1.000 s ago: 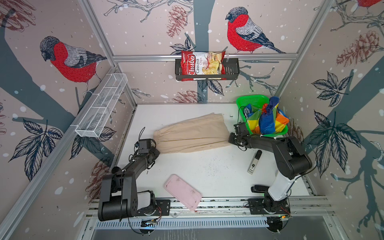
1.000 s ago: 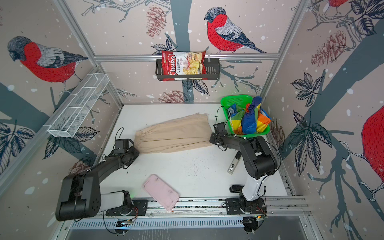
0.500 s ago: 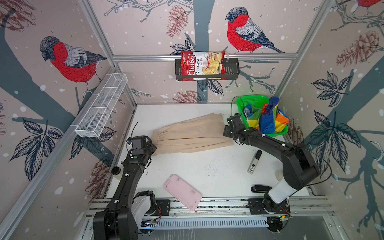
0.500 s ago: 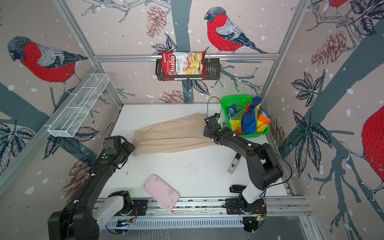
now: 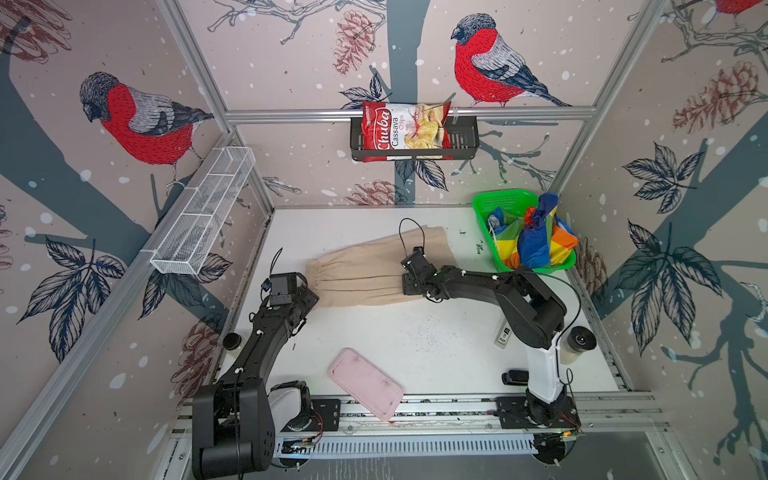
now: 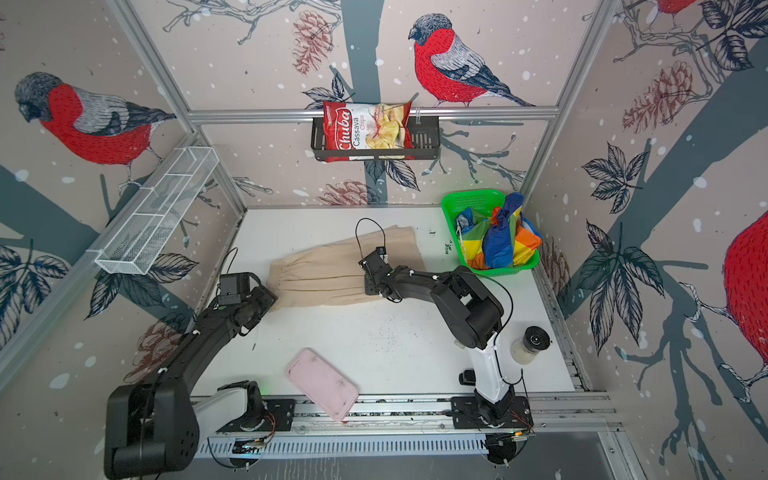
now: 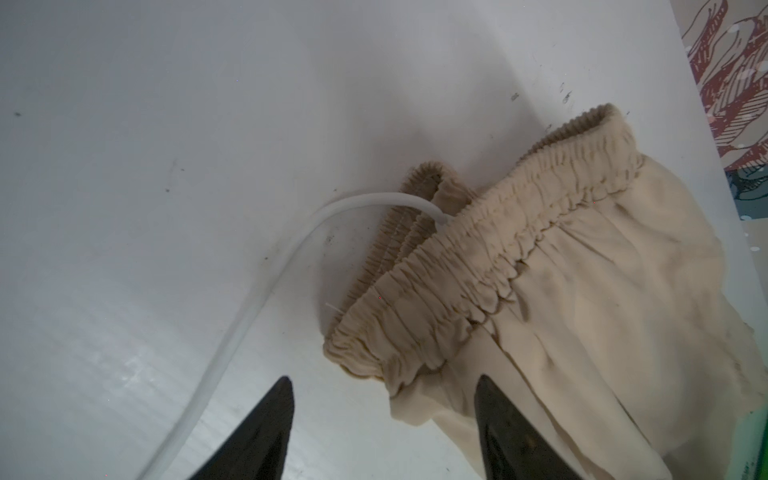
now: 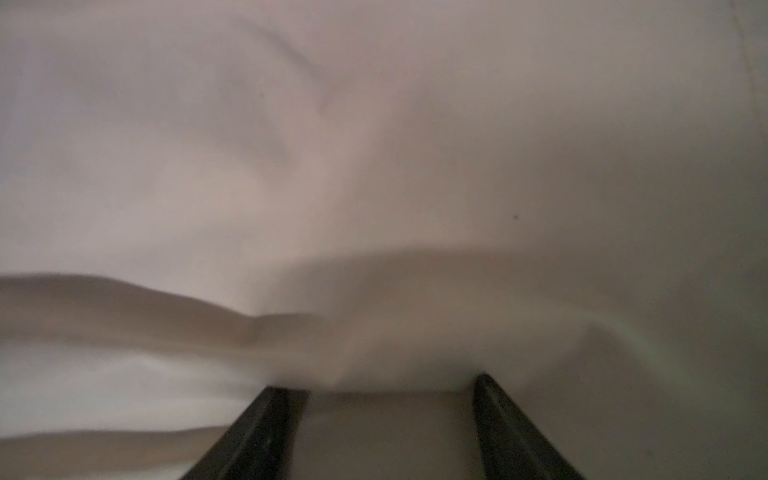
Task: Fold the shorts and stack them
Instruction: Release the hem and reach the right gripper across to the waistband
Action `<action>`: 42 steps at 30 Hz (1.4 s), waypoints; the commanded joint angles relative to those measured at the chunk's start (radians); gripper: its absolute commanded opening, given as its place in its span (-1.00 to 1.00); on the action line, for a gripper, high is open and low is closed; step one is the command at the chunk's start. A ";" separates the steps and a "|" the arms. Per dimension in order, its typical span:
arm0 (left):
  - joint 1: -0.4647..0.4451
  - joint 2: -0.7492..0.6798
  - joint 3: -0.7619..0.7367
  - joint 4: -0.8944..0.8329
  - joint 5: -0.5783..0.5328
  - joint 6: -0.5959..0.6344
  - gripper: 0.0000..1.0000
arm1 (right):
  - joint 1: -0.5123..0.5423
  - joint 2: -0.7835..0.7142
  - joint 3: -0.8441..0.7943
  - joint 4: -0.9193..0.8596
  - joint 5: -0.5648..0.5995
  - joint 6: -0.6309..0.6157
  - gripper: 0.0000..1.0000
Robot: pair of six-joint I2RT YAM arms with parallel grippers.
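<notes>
The beige shorts (image 5: 357, 270) (image 6: 316, 272) lie flat on the white table (image 5: 436, 353), elastic waistband to the left. My left gripper (image 5: 309, 297) (image 6: 270, 300) is open at the waistband's near corner (image 7: 374, 349); in the left wrist view the gripper (image 7: 383, 378) has one finger (image 7: 511, 432) over the cloth and one over bare table. A white drawstring (image 7: 257, 291) trails from the waistband. My right gripper (image 5: 407, 286) (image 6: 370, 286) stands open over the middle of the shorts, its jaws apart above beige cloth (image 8: 374, 166). The striped shorts (image 5: 534, 241) (image 6: 498, 237) sit crumpled in the green basket (image 5: 498, 200).
A pink flat case (image 5: 365, 382) lies near the front edge. A small remote (image 5: 503, 334), a jar (image 5: 579, 343) and a black item (image 5: 515, 377) are by the right arm's base. A chips bag (image 5: 405, 133) hangs on the back wall; a white wire shelf (image 5: 203, 216) lines the left wall.
Both grippers have opened. The right gripper moved left from the leg hems to over the beige cloth. The left arm lifted its elbow while its gripper stayed by the waistband.
</notes>
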State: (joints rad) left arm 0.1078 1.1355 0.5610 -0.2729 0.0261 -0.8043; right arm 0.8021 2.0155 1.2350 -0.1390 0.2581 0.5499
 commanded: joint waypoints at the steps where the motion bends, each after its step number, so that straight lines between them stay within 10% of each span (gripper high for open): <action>1: 0.001 0.003 0.015 0.012 0.007 -0.001 0.36 | -0.042 -0.021 -0.092 -0.054 -0.009 0.050 0.42; 9: 0.002 -0.028 0.020 0.023 0.019 -0.008 0.38 | -0.110 -0.178 -0.260 -0.032 0.108 -0.146 0.42; 20: 0.004 -0.002 -0.001 0.174 0.230 -0.019 0.33 | 0.192 -0.200 0.017 0.123 0.292 -0.461 0.93; 31: 0.026 0.011 -0.104 0.266 0.215 -0.050 0.15 | 0.292 0.180 0.466 0.079 0.041 -0.397 1.00; 38: 0.053 -0.018 -0.118 0.268 0.202 -0.053 0.16 | 0.270 0.289 0.475 0.055 -0.119 -0.256 0.77; 42: 0.055 -0.002 -0.130 0.290 0.219 -0.062 0.16 | 0.271 0.213 0.289 0.103 -0.161 -0.206 0.25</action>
State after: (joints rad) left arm 0.1589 1.1267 0.4377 -0.0277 0.2375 -0.8642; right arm 1.0698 2.2742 1.6085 -0.0570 0.1562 0.2764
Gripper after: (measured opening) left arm 0.578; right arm 0.678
